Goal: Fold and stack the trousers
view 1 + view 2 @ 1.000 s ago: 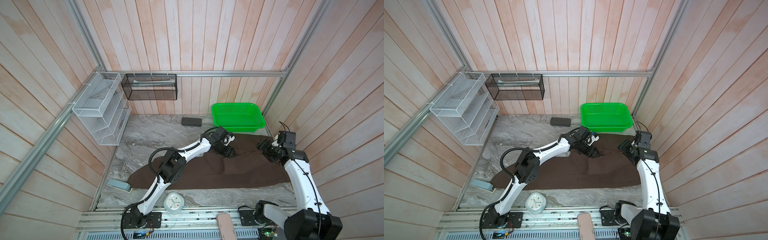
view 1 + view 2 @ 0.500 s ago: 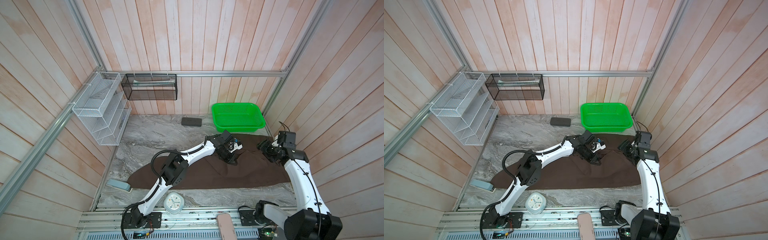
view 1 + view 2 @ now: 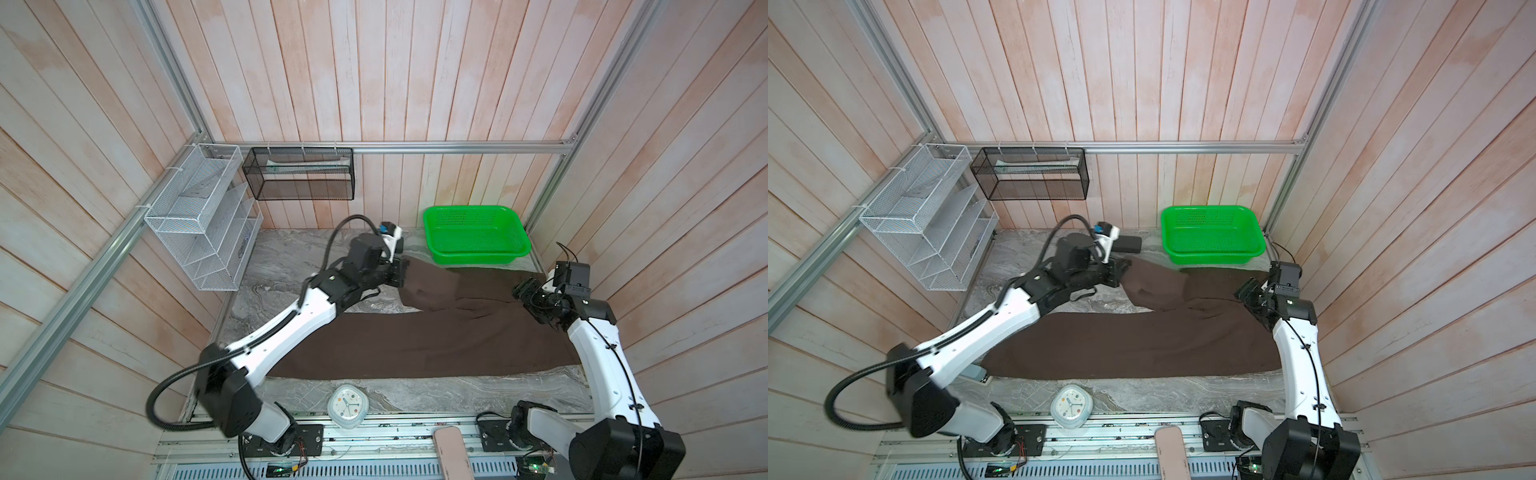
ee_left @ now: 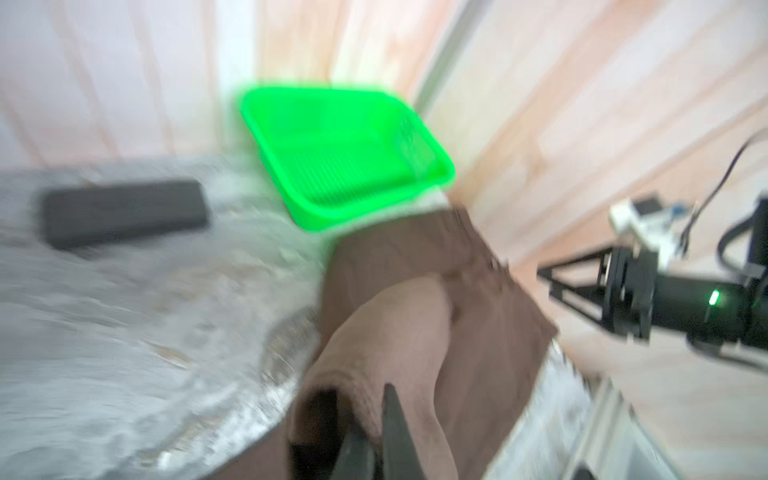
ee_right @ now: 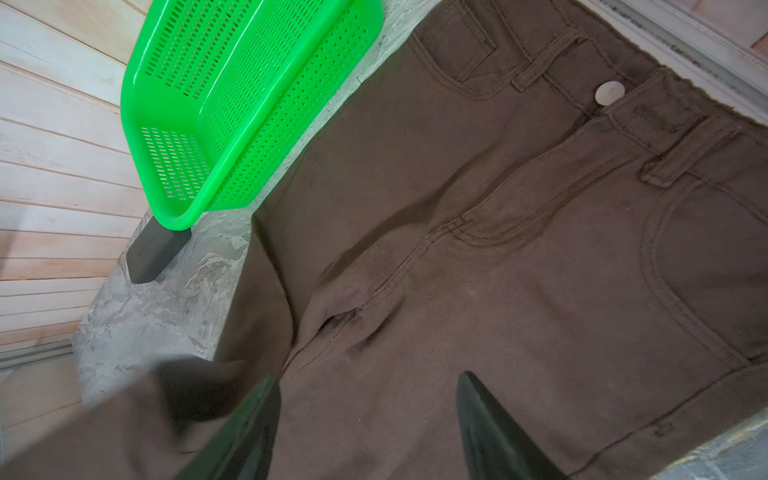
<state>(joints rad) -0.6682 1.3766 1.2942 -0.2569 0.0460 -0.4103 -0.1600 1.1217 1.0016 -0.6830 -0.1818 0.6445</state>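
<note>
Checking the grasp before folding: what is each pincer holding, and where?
Left pincer pinches the trousers at a bunched edge of the far leg; right pincer holds nothing.

Bright, even, diffuse light fills both top views, with soft shadows and bowed edges; motion blur smears the left wrist view, where the green basket (image 4: pixel 345 153) beyond the jaws glows, while the trousers (image 5: pixel 498 249) ahead of the right jaws are crisp, blurring only beside them.

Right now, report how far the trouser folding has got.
Done: the trousers lie spread on the table, unfolded. In hand: the left fingers are shut on the far leg, raised near the green basket; the right fingers hang open over the waist end. Left: every fold, then stacking.
</note>
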